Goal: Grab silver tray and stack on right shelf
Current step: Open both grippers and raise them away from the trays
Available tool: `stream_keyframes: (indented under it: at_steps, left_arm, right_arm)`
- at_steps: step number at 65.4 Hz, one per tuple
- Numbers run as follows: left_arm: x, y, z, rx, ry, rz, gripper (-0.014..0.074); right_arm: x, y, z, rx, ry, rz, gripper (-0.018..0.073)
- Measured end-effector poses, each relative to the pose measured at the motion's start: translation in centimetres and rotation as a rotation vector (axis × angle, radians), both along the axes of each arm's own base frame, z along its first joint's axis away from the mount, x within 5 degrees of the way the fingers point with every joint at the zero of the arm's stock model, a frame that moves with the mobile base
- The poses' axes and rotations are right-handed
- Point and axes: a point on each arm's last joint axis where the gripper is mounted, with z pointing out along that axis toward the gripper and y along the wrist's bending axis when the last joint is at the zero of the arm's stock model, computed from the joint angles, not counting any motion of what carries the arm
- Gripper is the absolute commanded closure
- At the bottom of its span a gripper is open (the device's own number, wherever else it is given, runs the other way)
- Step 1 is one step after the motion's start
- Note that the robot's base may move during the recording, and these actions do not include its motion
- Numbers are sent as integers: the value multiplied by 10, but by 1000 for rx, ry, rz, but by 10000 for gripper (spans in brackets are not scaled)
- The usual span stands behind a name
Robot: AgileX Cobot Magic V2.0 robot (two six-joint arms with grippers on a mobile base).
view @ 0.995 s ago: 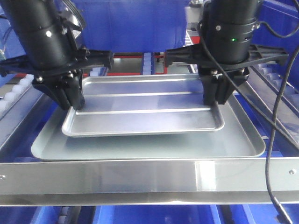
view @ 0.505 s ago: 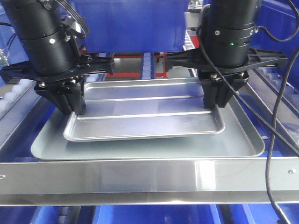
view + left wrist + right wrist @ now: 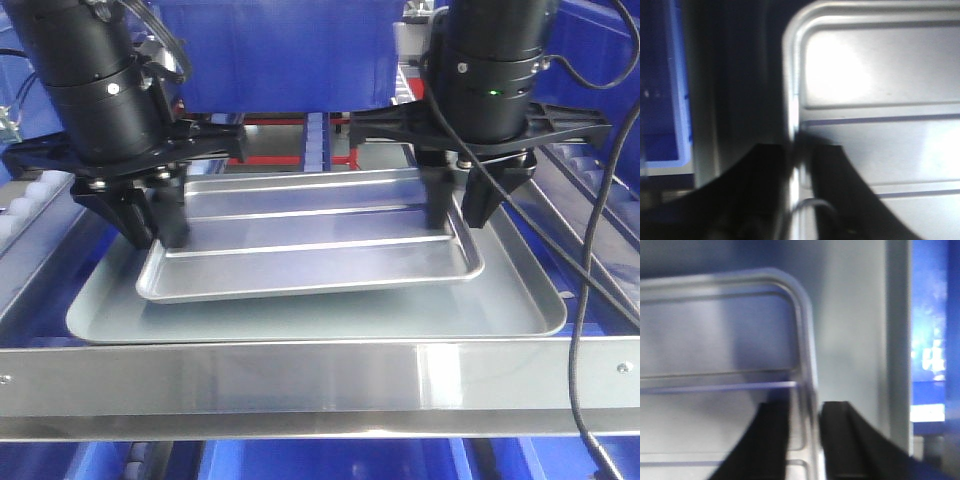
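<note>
Steel roller shelf [image 3: 300,385], blue bins behind. Silver tray [image 3: 310,245] lies on a larger grey tray [image 3: 520,300], long axis spanning both grippers. Left gripper [image 3: 150,215] and right gripper [image 3: 460,208] each straddle an end rim, jaws parted, not clamped.

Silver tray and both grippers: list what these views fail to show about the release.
- Front view: the left gripper blocks the silver tray rim it straddles.
- Left wrist view: blur and glare hide whether the fingers touch the rim.
- Right wrist view: the bottom edge cuts off the right gripper; blur hides contact.
- Grey tray underside contact: hidden.
</note>
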Motion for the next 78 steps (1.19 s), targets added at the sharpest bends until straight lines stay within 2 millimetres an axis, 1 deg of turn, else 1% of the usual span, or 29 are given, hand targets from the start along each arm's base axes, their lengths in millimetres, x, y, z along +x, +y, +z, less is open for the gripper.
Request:
stream_keyframes:
  at_steps: [3, 5, 15, 17, 20, 22, 24, 25, 26, 28, 29, 30, 31, 34, 37, 46, 54, 59, 65, 67, 71, 74, 78]
  left_arm:
    - [1, -1, 1, -18, -10, 3, 233]
    - [1, -2, 2, -28, -13, 5, 231]
    - [1, -3, 2, -41, -11, 10, 307]
    - [1, -3, 2, -42, -10, 11, 330]
    - [1, -3, 2, -42, -11, 9, 390]
    - [1, -3, 3, -41, -9, 9, 440]
    - [1, -3, 3, -38, -5, 10, 500]
    - [1, -3, 3, -37, -4, 10, 549]
    - [1, -3, 4, -36, -2, 10, 566]
    - [1, -3, 6, -34, 4, 11, 631]
    - [1, -3, 6, -30, 10, 12, 679]
    - [1, -3, 7, -29, 13, 12, 706]
    - [1, -3, 7, -28, 14, 12, 708]
    - [2, -3, 9, -26, 12, 11, 678]
    - [3, -3, 10, -16, 6, 7, 675]
    - [3, -2, 12, 3, 4, 1, 677]
    - [5, -2, 18, 9, 6, 1, 678]
    - [3, -1, 26, -4, -16, 1, 678]
    - [-3, 2, 38, -36, -67, -1, 678]
    - [-7, 5, 43, -51, -90, -2, 678]
    - [-17, 8, 49, -74, -125, -10, 678]
    - [-26, 11, 55, -103, -168, -19, 678]
    - [-39, 16, 57, -129, -204, -32, 678]
  right_arm:
    - [0, 1, 0, 8, -4, 0, 64]
    - [0, 1, 0, 11, -5, 0, 62]
    - [0, 1, 0, 13, -6, 0, 65]
    - [0, 1, 0, 13, -6, 0, 80]
    - [1, 1, 0, 14, -7, 0, 151]
    - [0, 1, 1, 11, -3, -2, 221]
    - [1, 1, 2, 9, -1, -4, 305]
    - [1, 1, 3, 7, 1, -5, 373]
    - [1, 1, 3, 5, 3, -7, 396]
    - [1, 0, 5, 0, 9, -11, 485]
    - [1, 0, 5, -2, 11, -12, 531]
    - [1, 1, 7, -2, 10, -13, 519]
    - [1, 0, 7, -3, 11, -14, 503]
    - [2, 1, 10, -3, 10, -16, 469]
    - [2, 1, 11, -4, 7, -16, 456]
    - [3, 1, 11, -7, 5, -15, 460]
    - [2, 0, 16, -15, 13, -23, 515]
    - [-1, -2, 28, 0, -17, -18, 507]
    - [-9, -6, 51, 26, -108, 46, 507]
    - [-13, -8, 57, 29, -136, 71, 507]
    - [-23, -13, 71, 33, -198, 126, 507]
    - [-31, -17, 75, 30, -229, 162, 507]
    - [-42, -23, 84, 30, -285, 212, 507]
